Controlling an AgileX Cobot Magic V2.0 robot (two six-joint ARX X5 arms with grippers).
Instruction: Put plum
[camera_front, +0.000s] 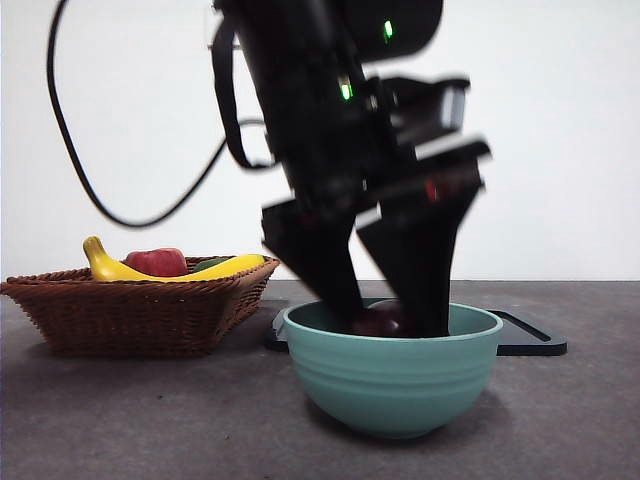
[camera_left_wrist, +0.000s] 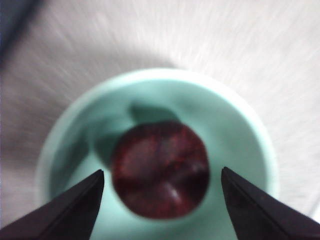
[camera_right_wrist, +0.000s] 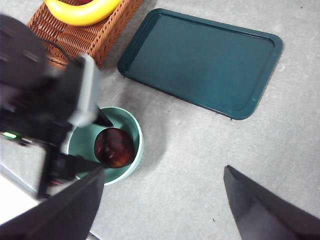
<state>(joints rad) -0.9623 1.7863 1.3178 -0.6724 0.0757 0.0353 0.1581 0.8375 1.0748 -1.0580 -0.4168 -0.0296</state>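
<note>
The dark maroon plum (camera_left_wrist: 160, 170) lies inside the teal bowl (camera_left_wrist: 240, 115). My left gripper (camera_left_wrist: 162, 172) is down inside the bowl, open, with one jaw on each side of the plum and a gap to it on both sides. In the front view the left gripper (camera_front: 390, 325) reaches down into the bowl (camera_front: 390, 385), and only a bit of the plum (camera_front: 375, 322) shows between the jaws. My right gripper (camera_right_wrist: 162, 172) is open and empty, high above the table, looking down on the bowl (camera_right_wrist: 137, 132) and the plum (camera_right_wrist: 114, 147).
A wicker basket (camera_front: 140, 310) stands left of the bowl with yellow bananas (camera_front: 120, 268) and a red apple-like fruit (camera_front: 157, 261). A dark green tray (camera_right_wrist: 200, 60) lies flat behind the bowl. The left arm (camera_right_wrist: 45, 105) covers part of the bowl.
</note>
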